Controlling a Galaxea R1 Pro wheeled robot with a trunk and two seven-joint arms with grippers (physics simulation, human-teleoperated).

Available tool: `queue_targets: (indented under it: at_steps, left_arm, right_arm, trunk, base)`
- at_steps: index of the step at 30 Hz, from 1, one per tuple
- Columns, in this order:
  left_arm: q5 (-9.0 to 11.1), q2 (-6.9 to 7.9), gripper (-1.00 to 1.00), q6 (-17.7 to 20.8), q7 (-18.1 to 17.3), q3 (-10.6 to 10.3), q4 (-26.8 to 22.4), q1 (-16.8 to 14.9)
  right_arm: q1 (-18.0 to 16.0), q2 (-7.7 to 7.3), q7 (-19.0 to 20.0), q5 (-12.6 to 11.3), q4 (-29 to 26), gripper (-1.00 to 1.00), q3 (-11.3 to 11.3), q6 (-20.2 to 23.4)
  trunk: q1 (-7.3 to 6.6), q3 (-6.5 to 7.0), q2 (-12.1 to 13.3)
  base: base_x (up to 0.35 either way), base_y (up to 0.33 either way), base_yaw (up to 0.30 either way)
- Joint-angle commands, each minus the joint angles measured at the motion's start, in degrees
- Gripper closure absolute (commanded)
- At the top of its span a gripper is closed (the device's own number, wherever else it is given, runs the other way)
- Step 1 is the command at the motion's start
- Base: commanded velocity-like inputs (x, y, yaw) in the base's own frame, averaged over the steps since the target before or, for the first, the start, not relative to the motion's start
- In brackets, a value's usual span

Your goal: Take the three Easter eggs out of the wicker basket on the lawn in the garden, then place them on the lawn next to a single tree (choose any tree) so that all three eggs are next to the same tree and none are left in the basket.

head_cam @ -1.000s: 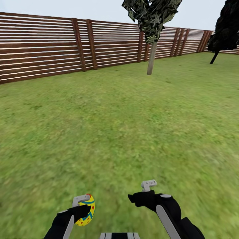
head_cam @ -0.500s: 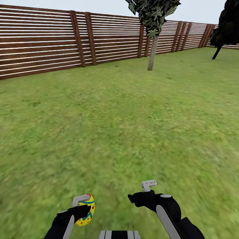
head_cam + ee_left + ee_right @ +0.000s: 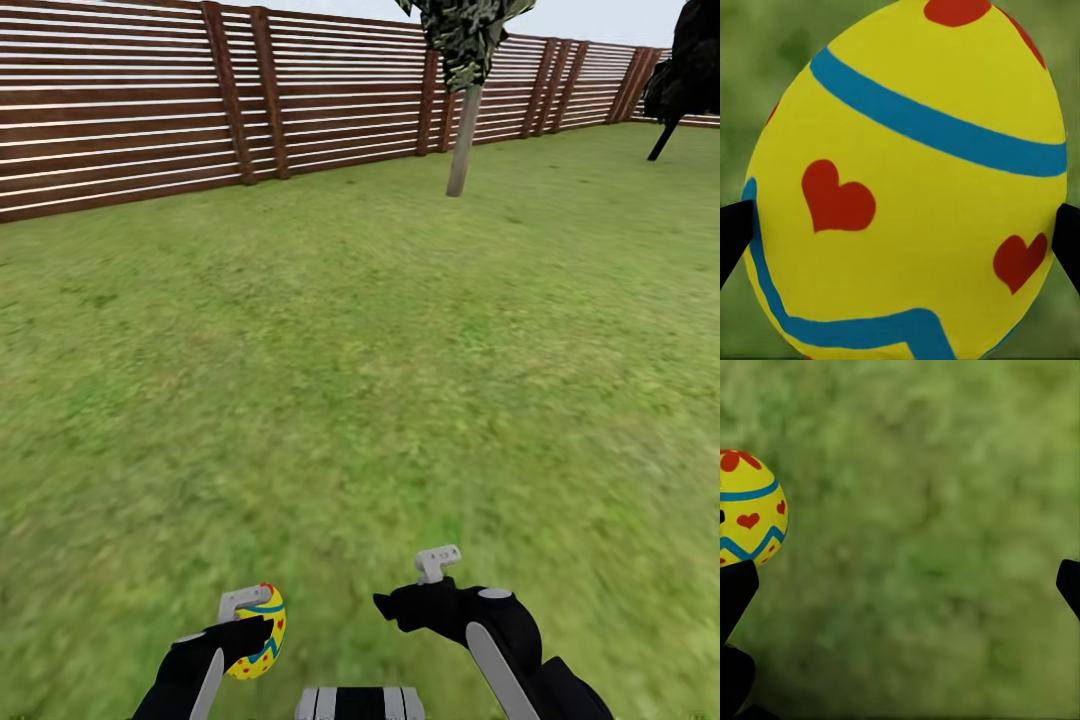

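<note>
Broadly, the lawn (image 3: 380, 330) spreads as mottled green grass from the robot's arms out to the fence (image 3: 120, 110), a run of brown horizontal slats that closes the far edge and turns a corner at the far right. No writing or label can be read on anything.

Two trees stand at that far side. One tree (image 3: 462, 140) has a pale bare trunk and rises just in front of the fence, well apart from the robot with open grass between. A second, near-black tree (image 3: 685, 70) leans at the far right edge.

Nearest the camera are the two arms. The left gripper (image 3: 248, 628) is clenched on one Easter egg (image 3: 258, 632), yellow with red hearts and blue bands; in the left wrist view the egg (image 3: 907, 187) sits between two dark fingertips (image 3: 733, 236), touching both. The right gripper (image 3: 425, 590) holds nothing, its fingers (image 3: 735, 589) spread wide over bare grass, and the held egg (image 3: 748, 508) shows beside it.
</note>
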Motion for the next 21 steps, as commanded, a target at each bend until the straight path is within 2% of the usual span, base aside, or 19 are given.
queue_targets:
  at_steps: [1,21]
  left_arm:
    - [0.1,-0.06,1.0,0.3,0.0,0.1,-0.1,0.0]
    - [0.2,-0.06,1.0,0.3,0.2,0.1,-0.1,0.0]
  right_arm:
    - [0.0,-0.04,-0.6,-0.6,-0.1,-1.0,0.2,0.1]
    - [0.0,0.01,-0.5,-0.5,0.0,-1.0,0.3,0.1]
  trunk:
    - [0.01,-0.27,0.0]
    - [0.5,-4.48,-0.3]
  base:
    - [0.0,0.0,0.0]
    - [0.0,0.0,0.0]
